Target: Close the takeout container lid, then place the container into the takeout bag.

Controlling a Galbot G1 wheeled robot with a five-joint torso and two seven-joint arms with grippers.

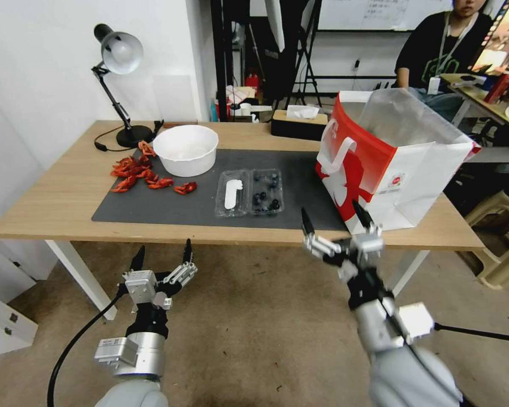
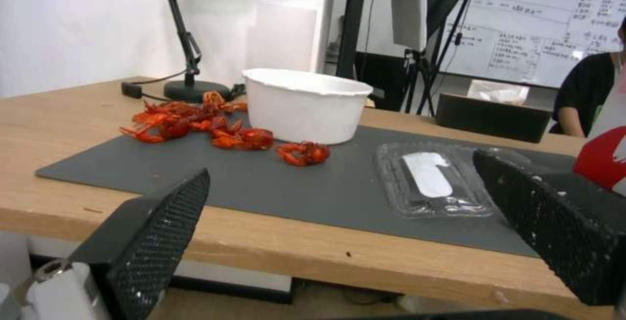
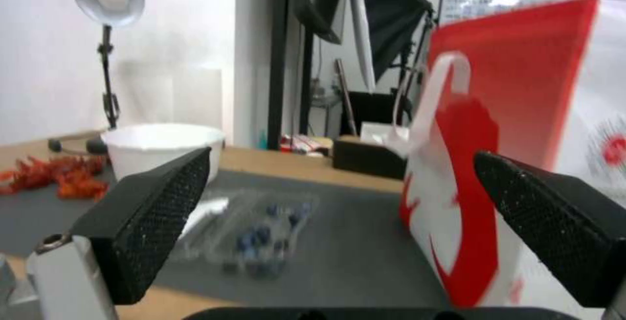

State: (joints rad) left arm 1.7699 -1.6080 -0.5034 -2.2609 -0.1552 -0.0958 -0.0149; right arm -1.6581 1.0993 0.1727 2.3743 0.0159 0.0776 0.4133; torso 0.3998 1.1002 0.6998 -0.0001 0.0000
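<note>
On the wooden table (image 1: 68, 198) sit one dark mat (image 1: 169, 206), one white bowl (image 1: 186, 149), one clear plastic box (image 1: 249, 192) lying open with roughly ten blueberries (image 1: 266, 195) inside, and one red-and-white paper bag (image 1: 393, 161). There is also one desk lamp (image 1: 119, 68), one tissue box (image 1: 298, 121), and a pile of red crayfish (image 1: 136, 172) too tangled to count. Two grippers, left (image 1: 163, 257) and right (image 1: 335, 220), hang in front of the table, both with fingers spread.

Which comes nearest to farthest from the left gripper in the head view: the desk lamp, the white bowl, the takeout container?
From the left gripper, open below the table's front edge:
1. Takeout container, lying open on the dark mat, ahead and to its right.
2. White bowl, farther back on the mat.
3. Desk lamp, at the table's back left corner.
</note>
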